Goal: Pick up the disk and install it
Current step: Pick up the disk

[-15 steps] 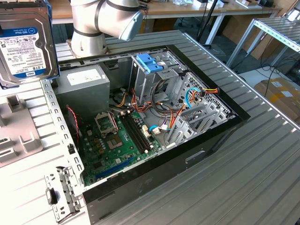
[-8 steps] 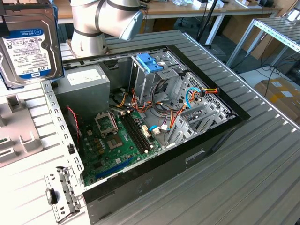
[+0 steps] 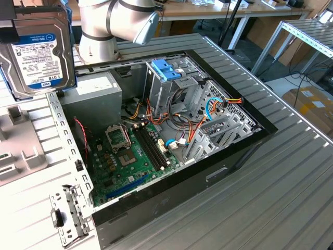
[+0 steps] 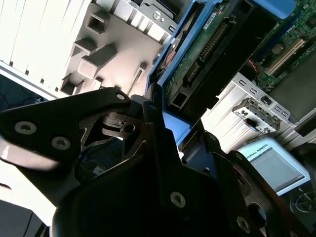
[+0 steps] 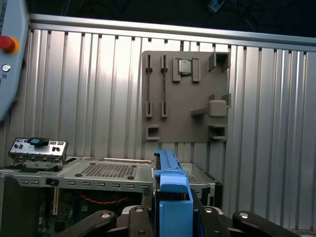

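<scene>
Exterior view | flat dark-grey disk (image 3: pixel 36 52), light-blue rail, hung upright off black computer case's (image 3: pixel 208 177) power-supply corner | first wrist view: black gripper (image 5: pixel 173 207) clamped on it | grey metal drive cage (image 3: pixel 156 94) lay toward exterior view's right

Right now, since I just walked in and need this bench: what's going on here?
The robot arm is holding the disk up in the air. Its gripper is shut on the disk's blue rail. The disk hangs at the exterior view's left, near the edge of the open computer case. It is not yet installed.
</scene>
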`<act>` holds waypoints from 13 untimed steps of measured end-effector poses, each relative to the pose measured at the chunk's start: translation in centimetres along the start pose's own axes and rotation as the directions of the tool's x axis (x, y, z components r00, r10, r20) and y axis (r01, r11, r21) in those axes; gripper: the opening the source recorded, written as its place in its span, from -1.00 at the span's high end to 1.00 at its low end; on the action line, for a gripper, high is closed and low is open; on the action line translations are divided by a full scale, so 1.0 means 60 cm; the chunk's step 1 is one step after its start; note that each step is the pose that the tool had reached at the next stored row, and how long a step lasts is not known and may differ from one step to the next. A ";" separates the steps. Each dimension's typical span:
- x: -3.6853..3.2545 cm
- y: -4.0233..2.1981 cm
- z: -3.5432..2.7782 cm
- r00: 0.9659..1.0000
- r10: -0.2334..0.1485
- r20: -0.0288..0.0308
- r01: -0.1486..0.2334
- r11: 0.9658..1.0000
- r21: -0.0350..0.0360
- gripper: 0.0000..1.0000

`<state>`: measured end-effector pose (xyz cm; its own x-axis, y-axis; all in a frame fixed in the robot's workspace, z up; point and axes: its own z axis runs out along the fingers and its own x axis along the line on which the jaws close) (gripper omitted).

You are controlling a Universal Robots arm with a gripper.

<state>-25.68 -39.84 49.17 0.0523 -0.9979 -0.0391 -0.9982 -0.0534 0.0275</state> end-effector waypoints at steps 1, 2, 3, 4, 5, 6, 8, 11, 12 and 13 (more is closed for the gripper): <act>0.002 -0.002 0.000 1.000 0.000 0.000 0.000 1.000 0.000 0.26; 0.002 -0.003 0.000 1.000 0.000 0.000 0.000 1.000 0.000 0.26; 0.004 -0.005 0.000 1.000 0.000 0.000 0.000 1.000 0.000 0.26; 0.005 -0.006 0.000 1.000 0.000 0.000 0.000 1.000 0.000 0.26; 0.006 -0.007 0.000 1.000 0.000 0.000 0.000 1.000 0.000 0.26; 0.008 -0.008 0.000 1.000 0.000 0.000 0.000 1.000 0.000 0.26; 0.010 -0.010 0.000 1.000 0.000 0.000 0.000 1.000 0.000 0.26; 0.013 -0.013 0.000 1.000 0.000 0.000 0.000 1.000 0.000 0.26; 0.014 -0.014 0.000 1.000 0.000 0.000 0.000 1.000 0.000 0.26; 0.015 -0.015 0.000 1.000 0.000 0.000 0.000 1.000 0.000 0.26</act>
<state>-24.71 -40.69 49.11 0.0523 -0.9979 -0.0391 -0.9982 -0.0534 0.0275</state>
